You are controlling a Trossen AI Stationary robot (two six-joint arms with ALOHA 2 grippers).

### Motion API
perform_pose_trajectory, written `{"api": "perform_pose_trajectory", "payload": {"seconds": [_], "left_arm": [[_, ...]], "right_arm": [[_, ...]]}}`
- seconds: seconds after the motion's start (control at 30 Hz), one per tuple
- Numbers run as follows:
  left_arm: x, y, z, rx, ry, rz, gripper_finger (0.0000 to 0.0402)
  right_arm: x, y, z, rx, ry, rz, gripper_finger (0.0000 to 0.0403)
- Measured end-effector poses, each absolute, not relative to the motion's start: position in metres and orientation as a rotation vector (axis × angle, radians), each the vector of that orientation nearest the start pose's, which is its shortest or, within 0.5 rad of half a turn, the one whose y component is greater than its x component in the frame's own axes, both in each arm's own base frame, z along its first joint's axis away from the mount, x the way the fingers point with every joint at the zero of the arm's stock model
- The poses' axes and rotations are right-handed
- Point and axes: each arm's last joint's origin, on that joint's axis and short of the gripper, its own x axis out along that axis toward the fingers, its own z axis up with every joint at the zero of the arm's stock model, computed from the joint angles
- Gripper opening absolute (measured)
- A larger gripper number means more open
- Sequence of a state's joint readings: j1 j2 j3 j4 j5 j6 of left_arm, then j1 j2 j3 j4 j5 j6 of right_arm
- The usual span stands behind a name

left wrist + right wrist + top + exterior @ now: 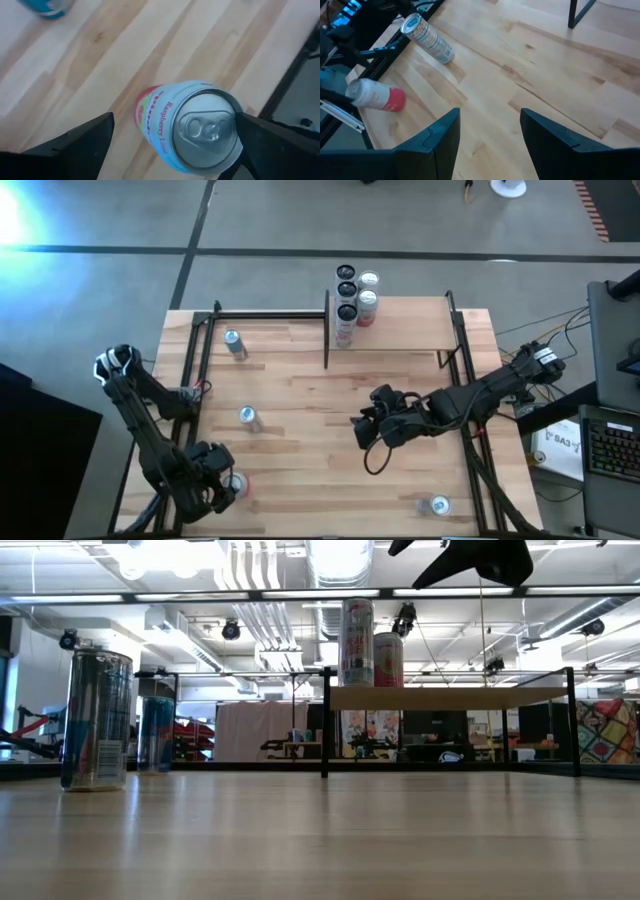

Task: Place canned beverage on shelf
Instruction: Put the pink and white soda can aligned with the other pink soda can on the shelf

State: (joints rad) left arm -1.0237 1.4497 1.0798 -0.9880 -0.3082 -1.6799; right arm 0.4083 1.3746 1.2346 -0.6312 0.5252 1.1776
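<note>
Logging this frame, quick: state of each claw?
Left claw: open around the Raspberry Lime can, not gripping.
Right claw: open, empty.

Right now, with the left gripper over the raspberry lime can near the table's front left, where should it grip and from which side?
Grip the raspberry lime can on its round side wall, below the top rim, coming down from above. It stands upright with the lid facing the left gripper, whose open fingers already flank it on opposite sides. Lowering further before closing looks safest, since the rim probably offers little hold.
</note>
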Motion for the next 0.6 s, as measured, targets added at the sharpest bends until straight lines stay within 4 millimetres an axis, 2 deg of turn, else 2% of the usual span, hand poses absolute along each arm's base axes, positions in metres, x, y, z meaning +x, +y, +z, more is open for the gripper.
{"api": "perform_pose_trajectory", "payload": {"seconds": [0.23,0.47,0.6], "left_arm": [[0.146,-0.222,0.234,-0.599,1.148,0.379,0.0393],[0.141,-0.212,0.228,-0.565,1.184,0.501,0.0369],[0.141,-0.211,0.231,-0.580,1.176,0.497,0.0354]], "right_arm": [[0.271,0.094,0.324,0.768,0.511,-0.496,0.0196],[0.270,0.094,0.325,0.767,0.512,-0.491,0.0196],[0.270,0.094,0.325,0.760,0.513,-0.487,0.0196]]}}
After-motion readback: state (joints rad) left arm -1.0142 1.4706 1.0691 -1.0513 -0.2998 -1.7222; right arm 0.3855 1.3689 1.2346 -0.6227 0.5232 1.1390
